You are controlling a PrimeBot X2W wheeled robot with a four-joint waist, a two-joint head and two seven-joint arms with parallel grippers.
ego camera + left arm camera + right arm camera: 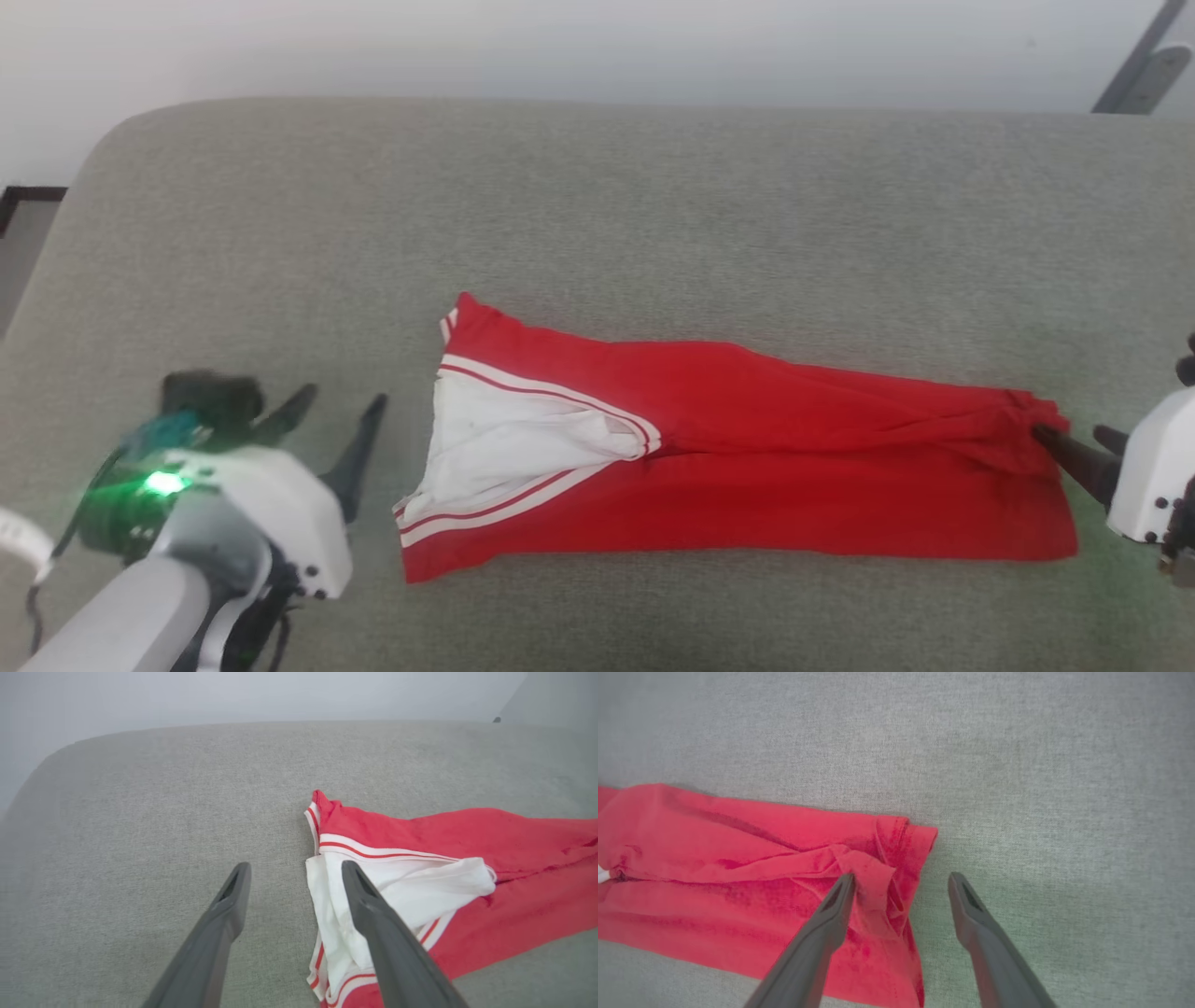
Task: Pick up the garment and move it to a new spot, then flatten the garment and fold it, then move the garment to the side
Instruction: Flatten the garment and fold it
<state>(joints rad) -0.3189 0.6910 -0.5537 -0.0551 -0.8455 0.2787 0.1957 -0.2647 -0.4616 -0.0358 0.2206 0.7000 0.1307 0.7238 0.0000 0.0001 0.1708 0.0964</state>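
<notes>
Red cloth on grey weave: the garment (747,448) lies near the middle of the cushion (597,233) as one long band, running across in front of me. The white sleeve (504,448) and striped trim are at my left end and the hem (1022,415) at my right.

My left gripper (344,397) hangs just beside the sleeve end with its fingers apart and nothing between them. In its wrist view one finger overlaps the white cloth, but it isn't touching it. My right gripper (1072,432) is at the hem, also spread and holding nothing. One finger tip is at a bunched knot of fabric there, and the other is over bare cushion.

I judge this to be the folding step: the lengthwise fold looks laid and the cross fold not yet made. The lettering isn't visible to me.

Next I'd want that hem bunch smoothed. Then each gripper needs to pinch through all the layers at its end, because a shallow bite would lift only the top ply and open the band. One end then goes over the other.

The cushion is a grey woven pad with a rounded far-left corner. Behind it are a pale plain wall (560,47) and a grey metal strut (1144,70) at the upper right.
</notes>
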